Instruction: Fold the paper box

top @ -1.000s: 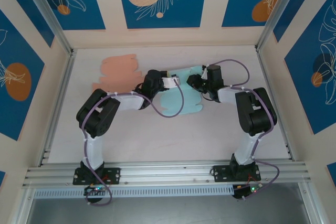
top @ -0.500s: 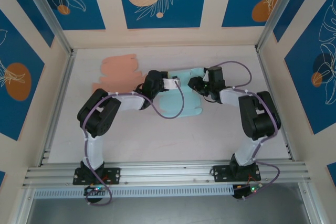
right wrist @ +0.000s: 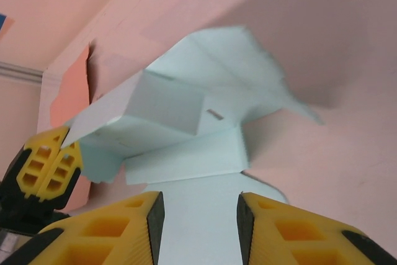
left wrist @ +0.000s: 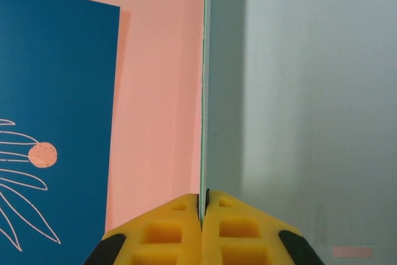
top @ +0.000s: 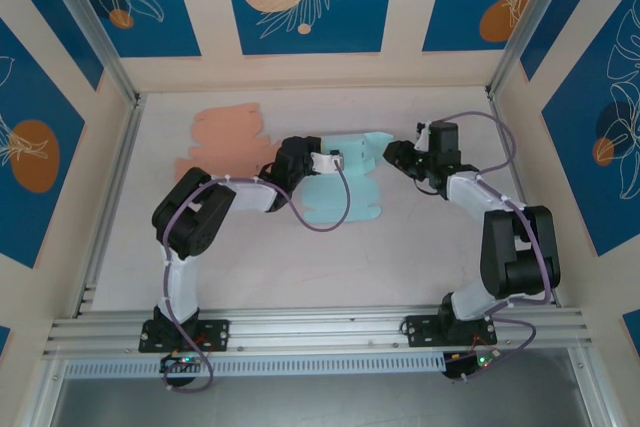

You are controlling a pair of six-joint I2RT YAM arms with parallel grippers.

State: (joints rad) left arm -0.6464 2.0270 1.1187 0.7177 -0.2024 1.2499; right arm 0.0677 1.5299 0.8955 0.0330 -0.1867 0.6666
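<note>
While pinched along just one thin upright edge by the left tool (left wrist: 202, 209), closed firmly on the pale blue paper box (top: 345, 192), held nowhere else. Lying toward the far edge of the tabletop (top: 300, 267), about midway across, partly creased, with several panels raised off the surface. Near a peach-coloured blank (top: 225, 137) on the left; touching it or not, cannot tell. As for the right tool (right wrist: 200, 208): spread open, holding nothing, close to the box's right side but apart from it.

Likely trouble from here:
- Slipping out of the pinch, judging by how little paper seems caught between the pads.
- Tearing, or a stray crease off the scored lines, if pulled sideways against the part lying flat on the tabletop.
- Springing back of the raised panels, with no second hold pressing them down.
- Dragging the whole sheet toward the blank, if pushed rather than bent.

Safer to bring the open tool onto an opposite flap before bending further.
</note>
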